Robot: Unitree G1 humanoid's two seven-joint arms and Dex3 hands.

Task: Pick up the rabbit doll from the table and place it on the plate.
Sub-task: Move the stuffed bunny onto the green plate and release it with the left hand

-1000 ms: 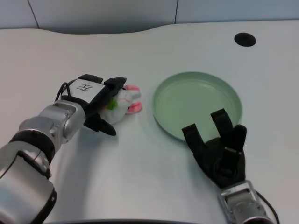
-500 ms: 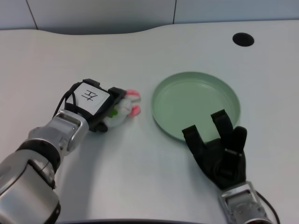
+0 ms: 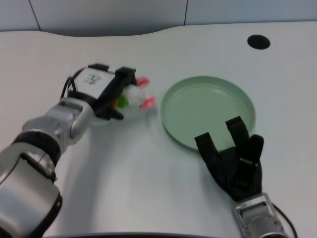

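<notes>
And up it went! Half a second earlier the left hand had been pressed low over the rabbit doll on the counter; now hand and doll had come up and drifted closer to the plate. A soft shadow sat on the counter under the doll, just off the plate's left rim, which suggested the toy had left the surface, though a single view from above could not settle how high it was.

The hand was clamped on the doll: black fingers wrapped over the white body from the side away from the plate, with the pink ears and a speck of green poking out on the plate side. The wrist trailed back away from the plate, so the doll led the way.

The doll itself hung just beside the plate's left rim, not yet over it. The plate lay bare and pale green, nothing on it. The dark hole in the counter sat well beyond the plate's far side, out of the way.

By my reading, the pick was done and the carry was on. What remained looked short: a sideways run over the rim, then the release. The grip seemed to cover only part of the body, so a slip was possible.
</notes>
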